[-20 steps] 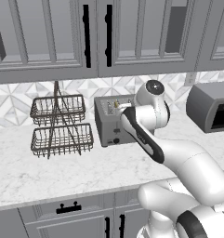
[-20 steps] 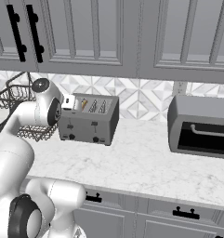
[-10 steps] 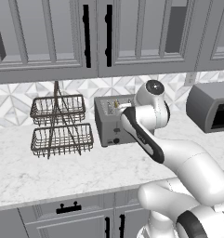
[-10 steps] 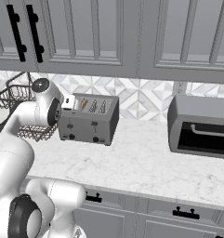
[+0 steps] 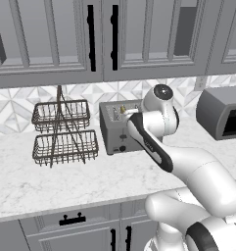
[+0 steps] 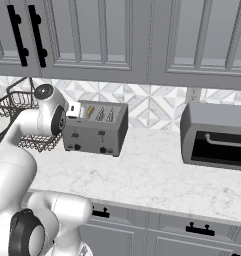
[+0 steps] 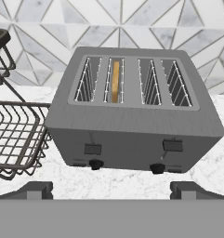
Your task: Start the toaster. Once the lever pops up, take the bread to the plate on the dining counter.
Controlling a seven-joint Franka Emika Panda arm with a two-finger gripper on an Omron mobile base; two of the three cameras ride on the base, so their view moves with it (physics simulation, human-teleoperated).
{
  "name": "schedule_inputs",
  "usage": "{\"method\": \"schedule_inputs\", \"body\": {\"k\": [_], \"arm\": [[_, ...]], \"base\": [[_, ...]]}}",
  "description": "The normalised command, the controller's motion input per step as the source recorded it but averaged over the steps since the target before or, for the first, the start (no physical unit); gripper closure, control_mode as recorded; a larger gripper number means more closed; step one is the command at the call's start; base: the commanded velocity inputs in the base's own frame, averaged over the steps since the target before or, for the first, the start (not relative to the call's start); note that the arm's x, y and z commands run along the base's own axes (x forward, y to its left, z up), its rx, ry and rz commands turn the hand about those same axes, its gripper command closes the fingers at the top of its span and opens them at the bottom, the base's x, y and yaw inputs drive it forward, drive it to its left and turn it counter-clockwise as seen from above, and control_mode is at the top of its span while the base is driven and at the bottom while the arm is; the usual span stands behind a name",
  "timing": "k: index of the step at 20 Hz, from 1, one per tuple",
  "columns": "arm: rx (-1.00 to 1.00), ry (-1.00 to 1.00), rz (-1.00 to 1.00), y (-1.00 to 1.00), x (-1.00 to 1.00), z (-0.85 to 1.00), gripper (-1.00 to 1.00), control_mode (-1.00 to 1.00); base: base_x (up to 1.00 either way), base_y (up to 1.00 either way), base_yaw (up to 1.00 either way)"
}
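The grey four-slot toaster (image 7: pixel 132 121) stands on the kitchen counter against the tiled wall, also seen in the base views as the toaster (image 5: pixel 117 133) (image 6: pixel 96 131). The bread (image 7: pixel 115 82) stands upright in the second slot from the left, its tan edge just below the top; the same slice of bread (image 6: pixel 90 111) shows in the right base view. Two dark levers and two knobs sit on the toaster's front. My gripper (image 7: pixel 112 190) hovers in front of and a little above the toaster, open, its fingertips (image 7: pixel 36 189) wide apart and empty. The plate and the dining counter are out of view.
A two-tier wire basket (image 5: pixel 64 132) (image 7: pixel 11 135) stands close on the toaster's left. A larger grey dark-windowed appliance (image 6: pixel 217 137) sits further right on the marble counter (image 5: pixel 65 181). Grey wall cabinets (image 5: pixel 90 34) hang overhead.
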Motion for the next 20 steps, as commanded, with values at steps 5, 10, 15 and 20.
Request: {"method": "schedule_inputs", "body": {"k": [5,10,15,20], "arm": [[0.00,0.00,0.00,0.00,0.00,0.00,-1.00,-1.00],[0.00,0.00,0.00,0.00,0.00,0.00,-1.00,-1.00],[0.00,0.00,0.00,0.00,0.00,0.00,-1.00,-1.00],[0.00,0.00,0.00,0.00,0.00,0.00,-1.00,-1.00]], "base": [[0.00,0.00,0.00],[0.00,0.00,0.00],[0.00,0.00,0.00],[0.00,0.00,0.00]]}}
